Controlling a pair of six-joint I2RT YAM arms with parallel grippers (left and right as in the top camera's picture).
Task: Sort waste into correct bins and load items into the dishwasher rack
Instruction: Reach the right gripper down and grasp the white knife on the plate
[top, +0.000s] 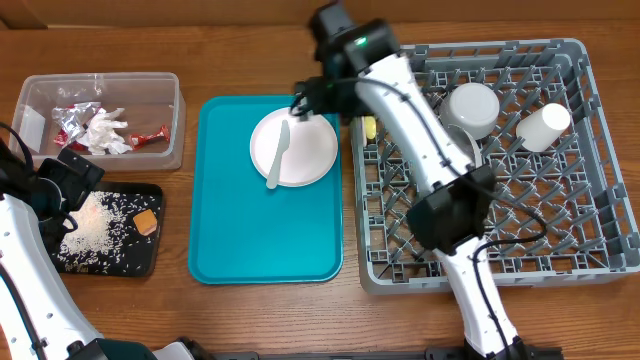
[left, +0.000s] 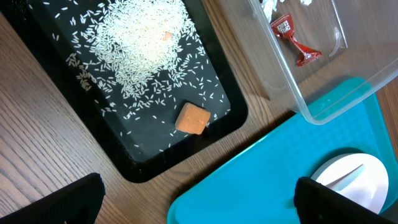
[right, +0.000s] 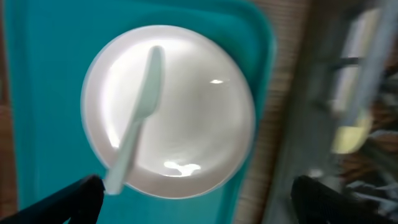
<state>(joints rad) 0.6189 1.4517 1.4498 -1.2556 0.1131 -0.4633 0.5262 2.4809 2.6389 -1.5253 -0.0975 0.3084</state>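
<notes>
Both released, the left pincer (left: 199, 194) and right pincer (right: 196, 196) are hovering; wrappers (top: 72, 118), rice (top: 90, 232), cup (top: 545, 127) and bowl (top: 470, 108) are sitting sorted, while the plate (top: 308, 150), apparently bearing a pale utensil (top: 277, 160), is waiting on the teal tray (top: 260, 240).

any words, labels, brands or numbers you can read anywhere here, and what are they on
No text here can be quoted.
Red foil wrapper in the clear tub: a small white printed patch, too small and blurred to read.
Teal tray, plate, black tray, rack: no print visible.
</notes>
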